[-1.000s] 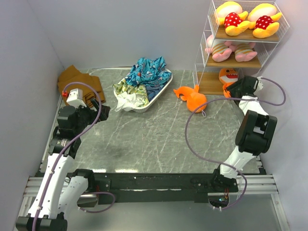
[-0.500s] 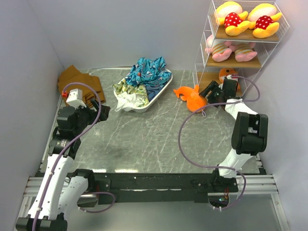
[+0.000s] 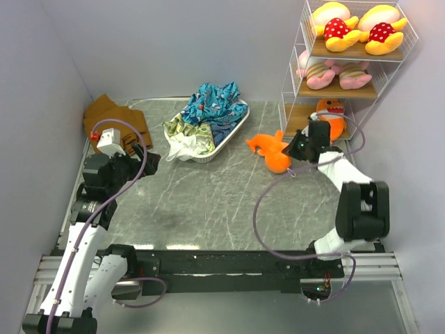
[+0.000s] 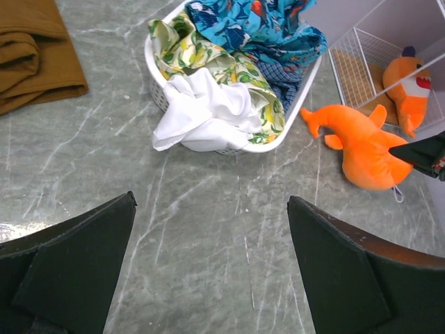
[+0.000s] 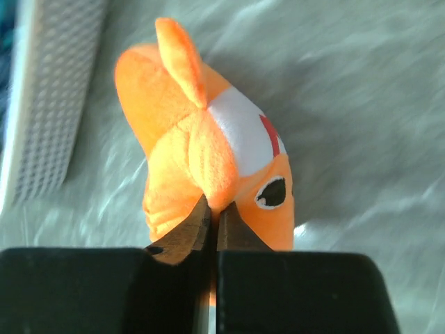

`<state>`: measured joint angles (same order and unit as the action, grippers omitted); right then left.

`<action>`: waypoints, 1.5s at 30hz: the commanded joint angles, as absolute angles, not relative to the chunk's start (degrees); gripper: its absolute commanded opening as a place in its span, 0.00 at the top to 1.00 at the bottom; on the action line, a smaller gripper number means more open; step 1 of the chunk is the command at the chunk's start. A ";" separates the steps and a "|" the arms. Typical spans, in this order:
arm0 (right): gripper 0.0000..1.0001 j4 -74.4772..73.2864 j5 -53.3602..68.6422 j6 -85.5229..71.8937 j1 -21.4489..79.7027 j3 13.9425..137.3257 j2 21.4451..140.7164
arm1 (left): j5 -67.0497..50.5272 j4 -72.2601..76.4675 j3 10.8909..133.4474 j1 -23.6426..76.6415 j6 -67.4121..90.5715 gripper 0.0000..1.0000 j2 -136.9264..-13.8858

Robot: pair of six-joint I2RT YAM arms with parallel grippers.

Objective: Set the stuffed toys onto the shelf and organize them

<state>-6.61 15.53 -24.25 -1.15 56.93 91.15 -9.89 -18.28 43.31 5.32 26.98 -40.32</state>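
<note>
**A:** Right gripper [image 5: 214, 217] is low over the marble table [image 3: 208, 202]. Its jaws are pinched tight on a fin of the orange shark [image 5: 208, 139], with only plush between the tips!

**B:** Where's that shark sitting?

**A:** Out on the table, just in front of the shelf [image 3: 299, 122], tail pointing toward the white tray [image 4: 303, 97]. Whether it's off the stone, I can't tell.

**B:** And the rest of the toys?

**A:** The second orange shark [image 3: 331, 111] is upright on the bottom board. The pink toys [image 3: 321, 73] are side by side on the middle board, and the yellow toys [image 3: 334, 31] are up top.

**B:** Left gripper [image 4: 210, 202]?

**A:** Spread wide with nothing in it, hanging over bare table near the tray and its heaped cloths [image 4: 243, 42]. The brown folded cloth [image 4: 35, 56] lies off to its left.
</note>
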 commanded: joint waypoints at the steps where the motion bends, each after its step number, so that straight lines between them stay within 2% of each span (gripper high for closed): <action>1: 1.00 -10.54 8.89 -22.76 5.88 56.78 77.29 | -13.00 -16.00 43.16 5.71 26.28 0.02 -39.20; 4: 1.00 -12.39 7.21 -22.68 10.63 57.22 70.96 | -16.16 -15.03 42.98 5.80 27.16 0.02 -38.24; 7: 1.00 -10.91 11.32 -22.85 13.70 56.96 65.42 | -20.20 -15.21 43.85 5.80 29.96 0.02 -37.44; 11: 1.00 -9.12 23.34 -16.82 17.05 57.55 60.82 | -23.99 -15.73 46.84 5.80 32.17 0.03 -36.83; 14: 1.00 -12.38 31.96 -9.77 18.10 60.54 61.26 | -26.36 -16.35 51.84 5.80 32.34 0.03 -37.53; 15: 1.00 -12.74 39.74 -8.36 18.19 60.99 61.78 | -26.80 -16.43 52.64 5.80 32.52 0.03 -37.79; 19: 0.98 -12.04 50.61 3.21 21.95 60.65 62.31 | -31.72 -17.05 56.24 5.80 32.26 0.03 -40.69; 23: 0.98 -8.36 61.07 11.93 24.69 58.19 62.40 | -41.61 -16.53 57.31 5.80 32.34 0.02 -45.25; 27: 0.99 3.76 66.34 12.39 25.49 55.29 60.47 | -56.48 -9.95 55.20 5.80 36.46 0.02 -48.77; 30: 1.00 12.11 69.78 13.79 26.28 54.14 59.51 | -63.69 2.43 50.99 5.89 45.51 0.05 -49.57; 34: 1.00 15.03 71.81 22.31 27.33 53.61 59.15 | -66.09 7.30 49.39 7.29 49.66 0.01 -49.31; 39: 1.00 8.71 71.46 28.20 27.86 58.44 61.69 | -68.90 15.44 46.67 10.19 55.18 0.01 -49.48; 45: 1.00 15.63 69.09 26.55 29.96 56.60 61.87 | -65.66 7.49 48.51 15.73 50.02 0.02 -50.09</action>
